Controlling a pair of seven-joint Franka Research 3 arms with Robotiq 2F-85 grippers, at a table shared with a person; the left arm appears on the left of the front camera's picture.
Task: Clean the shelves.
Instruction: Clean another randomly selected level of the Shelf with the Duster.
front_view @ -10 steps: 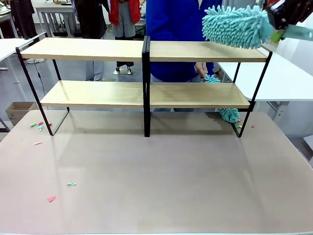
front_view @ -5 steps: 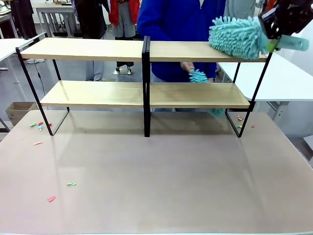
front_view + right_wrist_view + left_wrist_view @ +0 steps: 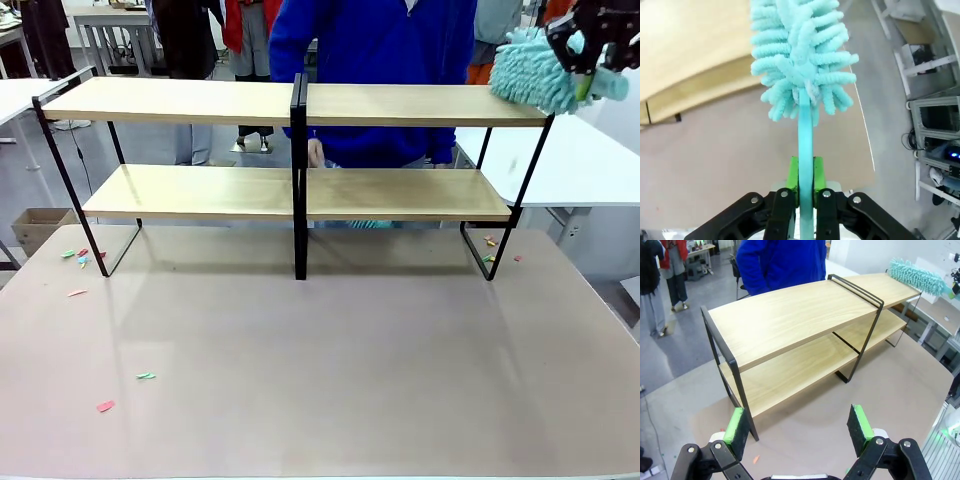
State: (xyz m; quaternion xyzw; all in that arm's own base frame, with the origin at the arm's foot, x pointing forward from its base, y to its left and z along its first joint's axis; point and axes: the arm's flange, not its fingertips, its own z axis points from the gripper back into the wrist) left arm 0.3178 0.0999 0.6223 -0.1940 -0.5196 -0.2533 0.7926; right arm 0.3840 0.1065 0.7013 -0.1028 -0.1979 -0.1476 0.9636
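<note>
Our right gripper (image 3: pixel 805 180), clamped on the duster (image 3: pixel 535 68), has swept to the shelves' (image 3: pixel 300 105) right end — top-board pass nearly complete; left gripper (image 3: pixel 797 432) open.

Front view. Shelves (image 3: pixel 300 105) standing upright at far half of table (image 3: pixel 330 370): two light-wood boards in black frame, central post at mid-span. Right gripper (image 3: pixel 598 40) at top right corner, clamped on teal duster (image 3: pixel 535 68); fluffy head resting at right end of top board. Person in blue top (image 3: pixel 375 60) directly behind shelves, one hand (image 3: pixel 316 153) just beside central post, between the two boards. Small coloured scraps (image 3: pixel 82 258) on table near left leg of frame, a few more (image 3: pixel 490 250) near right leg, two others (image 3: pixel 105 405) toward front left.
</note>
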